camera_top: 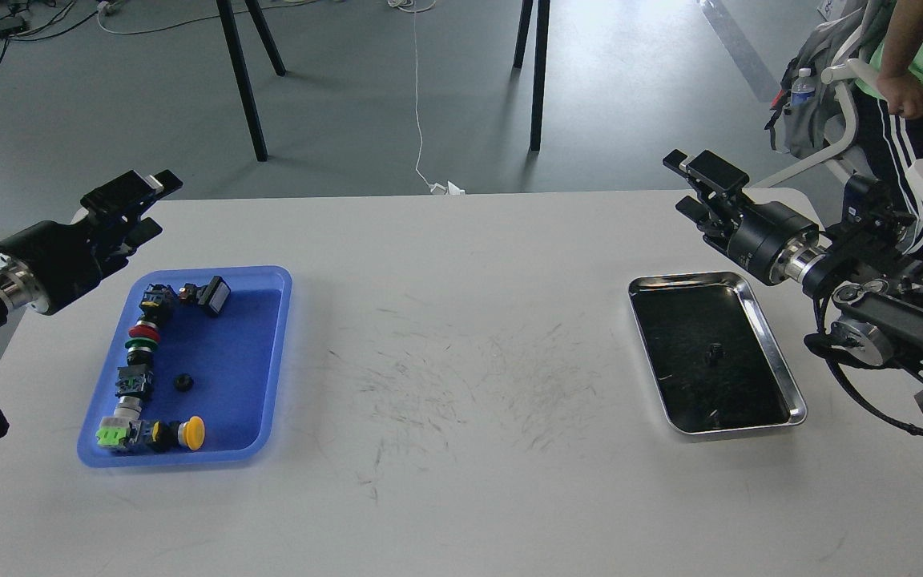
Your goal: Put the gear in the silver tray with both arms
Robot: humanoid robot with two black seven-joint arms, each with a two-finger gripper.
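Observation:
A small black gear (183,383) lies on the floor of a blue plastic tray (229,353) at the left of the table. The silver tray (686,278) sits at the right, with a tiny black piece (715,350) on its dark bottom. My left gripper (138,208) hovers open past the blue tray's far left corner, nothing between its fingers. Beyond the silver tray's far edge, my right gripper (692,187) is open and holds nothing as well.
The blue tray also holds several push-button and switch parts (141,344) in a column along its left side, with a yellow button (191,431) at the front. A person (922,72) stands at the far right. Black stand legs (538,72) rise behind the table.

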